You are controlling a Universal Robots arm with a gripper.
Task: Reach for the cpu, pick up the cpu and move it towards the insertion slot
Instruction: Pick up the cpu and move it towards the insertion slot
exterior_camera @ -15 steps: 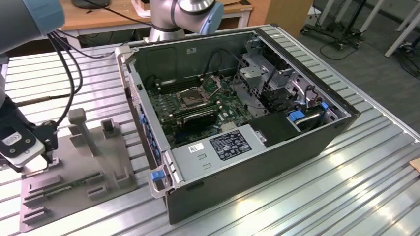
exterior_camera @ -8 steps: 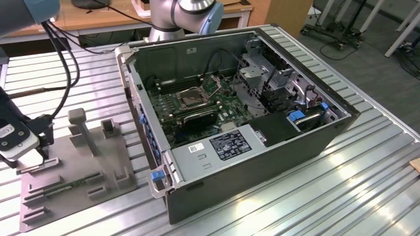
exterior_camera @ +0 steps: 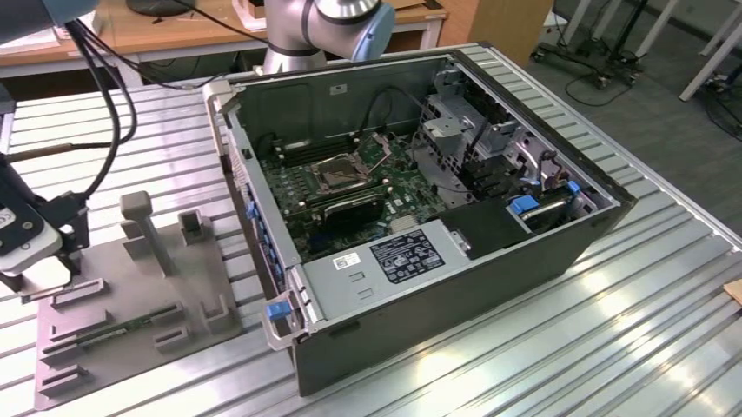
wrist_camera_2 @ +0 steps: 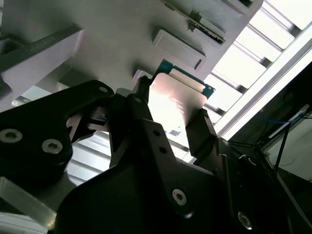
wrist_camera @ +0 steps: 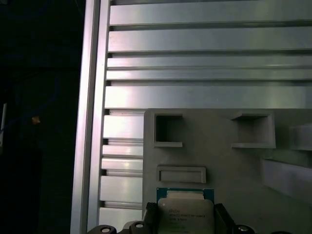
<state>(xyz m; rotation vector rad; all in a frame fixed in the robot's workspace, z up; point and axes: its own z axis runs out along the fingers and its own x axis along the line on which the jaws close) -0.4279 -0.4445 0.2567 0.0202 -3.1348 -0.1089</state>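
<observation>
Ribbed metal surface (exterior_camera: 649,287) is seen across most of the exterior view. An open computer case (exterior_camera: 464,287) is laid on its side at the centre and right of the frame, with the green motherboard (exterior_camera: 347,195) exposed inside. The robot arm (exterior_camera: 319,26) is mounted at the top centre, behind the case.

A grey holder plate (exterior_camera: 128,313) with upright posts and shallow pockets is set on the surface at the lower left of the frame, just beside the case. The gripper (exterior_camera: 49,280) is positioned over the plate's edge at the exterior view's left, well apart from the case.

The insertion slot (exterior_camera: 336,172), a square metal frame with a dark centre, is located on the motherboard, upper middle of the frame, inside the case. A long green circuit strip (exterior_camera: 110,332) is laid in the plate toward the lower left corner.

The cpu (wrist_camera_2: 178,105) is seen in both wrist views, with its pale metal top turned toward the cameras and a green rim showing. It is pinched on two opposite edges by the black fingers (wrist_camera_2: 202,127). In the first wrist view it is placed over the grey plate, near a small rectangular block (wrist_camera: 180,174). Whether the chip is lifted clear of the plate or touching it cannot be told. The cpu is kept at the plate, well apart from the insertion slot.
</observation>
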